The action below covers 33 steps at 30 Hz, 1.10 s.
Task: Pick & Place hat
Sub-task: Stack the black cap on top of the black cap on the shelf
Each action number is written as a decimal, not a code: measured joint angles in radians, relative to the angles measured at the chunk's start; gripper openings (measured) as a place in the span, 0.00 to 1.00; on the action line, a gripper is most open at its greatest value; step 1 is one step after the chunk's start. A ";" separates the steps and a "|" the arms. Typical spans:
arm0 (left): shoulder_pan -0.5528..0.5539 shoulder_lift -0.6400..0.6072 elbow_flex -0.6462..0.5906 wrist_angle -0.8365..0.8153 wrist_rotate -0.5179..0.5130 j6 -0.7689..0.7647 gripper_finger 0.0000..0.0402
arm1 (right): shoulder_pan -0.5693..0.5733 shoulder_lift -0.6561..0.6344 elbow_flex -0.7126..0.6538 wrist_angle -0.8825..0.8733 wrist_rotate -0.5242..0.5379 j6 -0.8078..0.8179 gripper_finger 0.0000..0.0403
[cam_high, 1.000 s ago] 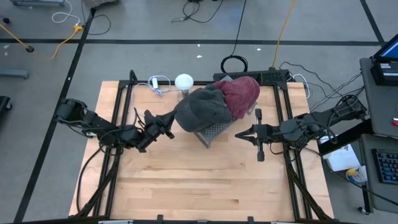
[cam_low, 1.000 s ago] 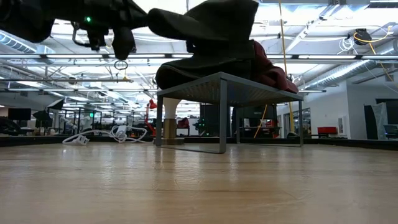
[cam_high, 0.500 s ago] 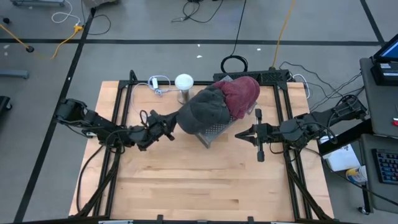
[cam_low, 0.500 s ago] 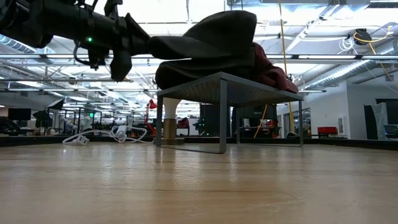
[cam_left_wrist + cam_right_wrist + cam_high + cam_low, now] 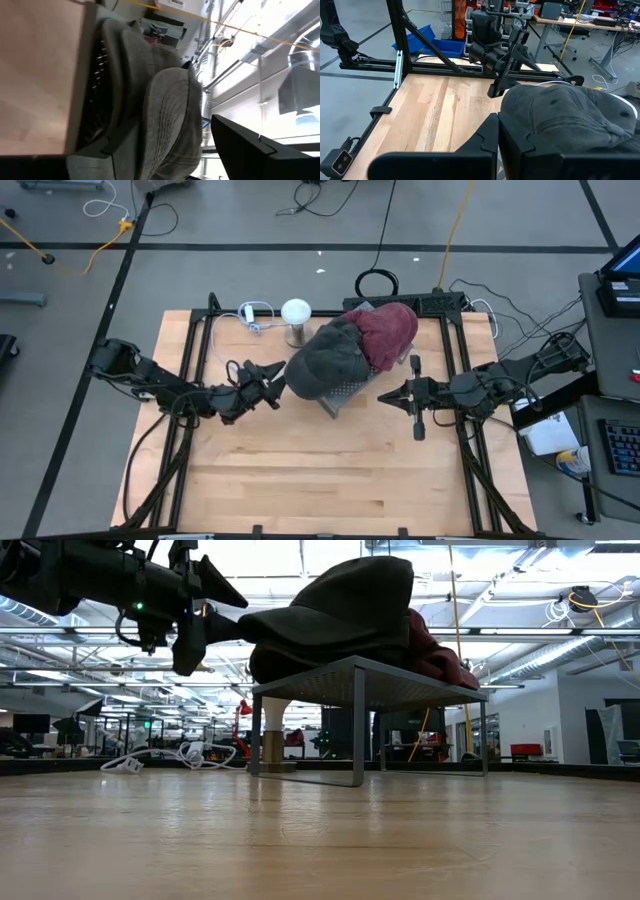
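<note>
The grey hat (image 5: 325, 358) is seen on the wire rack (image 5: 345, 390) w/ its brim at 9 o'clock, right by the left gripper (image 5: 272, 379), fingers spread round the brim edge, vs. the right gripper (image 5: 385, 397), waiting spread at 3 o'clock.

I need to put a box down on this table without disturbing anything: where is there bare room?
The whole near half of the wooden table is bare. The far half is crowded: the grey hat and red hat on the mesh stand, the left tool at the brim, the right tool beside.
</note>
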 joint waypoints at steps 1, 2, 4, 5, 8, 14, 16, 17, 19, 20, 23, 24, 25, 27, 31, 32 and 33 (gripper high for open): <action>-0.006 0.000 0.000 -0.018 -0.001 -0.018 0.60 | 0.000 0.000 0.000 0.000 0.000 0.000 0.00; -0.013 0.000 0.000 -0.043 0.001 -0.035 0.60 | 0.000 0.000 0.000 0.000 0.000 0.000 0.00; -0.025 0.000 0.000 -0.088 -0.001 -0.052 0.60 | 0.000 0.001 0.000 0.000 0.000 0.000 0.00; -0.029 0.000 0.000 -0.099 -0.002 -0.055 0.60 | 0.000 0.001 0.000 0.000 0.000 0.000 0.00; -0.037 0.000 0.000 -0.120 -0.018 -0.053 0.60 | 0.000 0.002 0.000 0.000 0.000 0.000 0.00; -0.041 0.000 0.000 -0.159 -0.026 -0.060 0.60 | 0.000 0.002 0.000 -0.009 -0.001 0.000 0.00; -0.041 0.000 0.000 -0.181 -0.026 -0.075 0.60 | 0.000 0.002 0.000 -0.014 -0.001 0.000 0.00; -0.043 0.000 0.000 -0.198 -0.026 -0.088 0.60 | 0.000 0.002 0.000 -0.017 -0.001 0.000 0.00; -0.047 0.000 0.000 -0.228 -0.026 -0.101 0.60 | 0.000 0.002 0.000 -0.024 -0.001 0.000 0.00; -0.048 0.000 0.000 -0.241 -0.026 -0.111 0.60 | 0.000 0.002 0.000 -0.026 -0.001 0.000 0.00; -0.049 0.000 0.000 -0.278 -0.019 -0.155 0.60 | 0.000 0.002 0.000 -0.026 -0.001 0.000 0.00; -0.049 0.000 0.000 -0.285 -0.013 -0.168 0.60 | 0.000 0.002 0.000 -0.026 -0.001 0.000 0.00; -0.049 0.000 0.000 -0.290 -0.008 -0.171 0.60 | 0.000 0.002 0.000 -0.026 -0.001 0.000 0.00; -0.049 0.000 0.001 -0.292 -0.007 -0.166 0.60 | 0.000 0.002 0.000 -0.026 -0.001 0.000 0.00; -0.059 -0.017 0.010 -0.293 -0.007 -0.137 0.60 | 0.000 0.002 0.000 -0.030 -0.001 -0.006 0.00; -0.063 -0.018 0.011 -0.296 -0.007 -0.139 0.60 | 0.000 0.002 0.000 -0.032 -0.001 -0.006 0.00; -0.070 -0.017 0.011 -0.305 -0.008 -0.142 0.60 | 0.000 0.002 0.000 -0.040 -0.001 -0.007 0.00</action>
